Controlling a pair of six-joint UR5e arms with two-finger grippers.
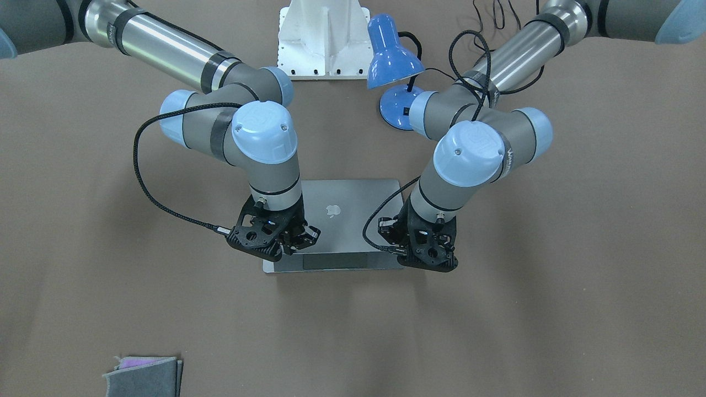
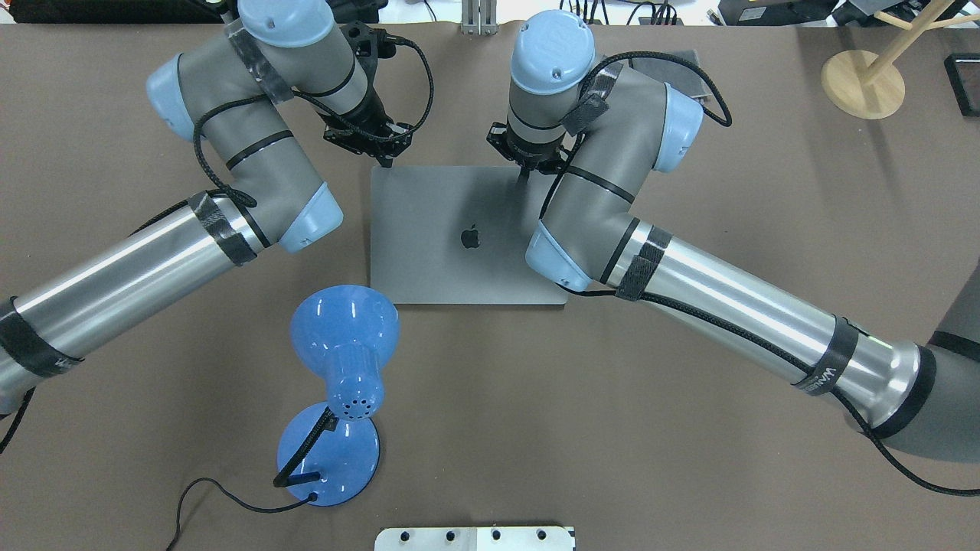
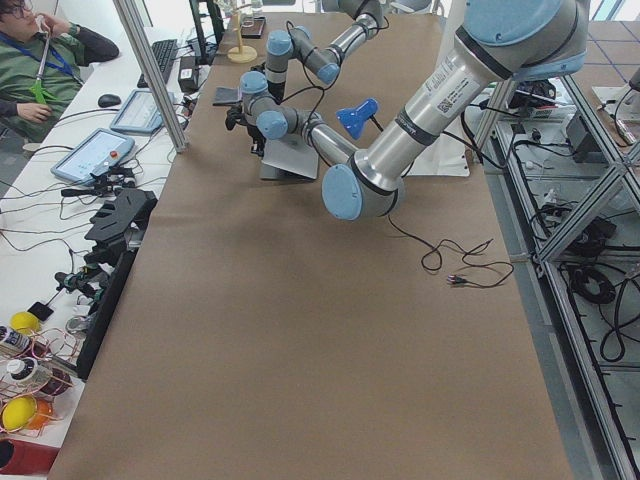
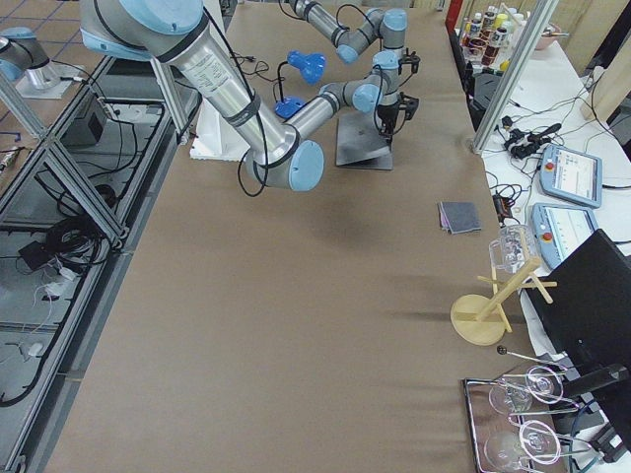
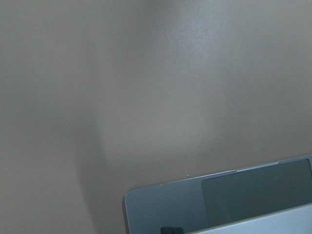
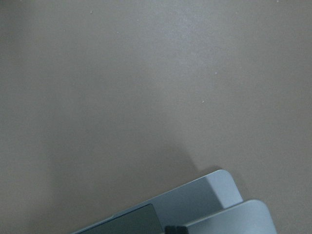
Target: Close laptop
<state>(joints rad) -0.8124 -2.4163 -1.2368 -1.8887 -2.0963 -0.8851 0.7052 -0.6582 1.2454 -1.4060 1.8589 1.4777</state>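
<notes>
laptop (image 2: 459, 260) sits directly under left gripper (image 2: 383, 158) and right gripper (image 2: 524, 174), lid (image 1: 353, 193) almost down, trackpad (image 1: 336, 261) strip showing ahead of them. both seem pinched shut, tips on the lid edge. final press in hand; next, push straight down until flush.

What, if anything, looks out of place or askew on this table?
Nothing is spilled or damaged. Only the laptop stands out: its lid is tilted, not fully down, so a strip of the base with the trackpad shows past the lid's edge.
</notes>
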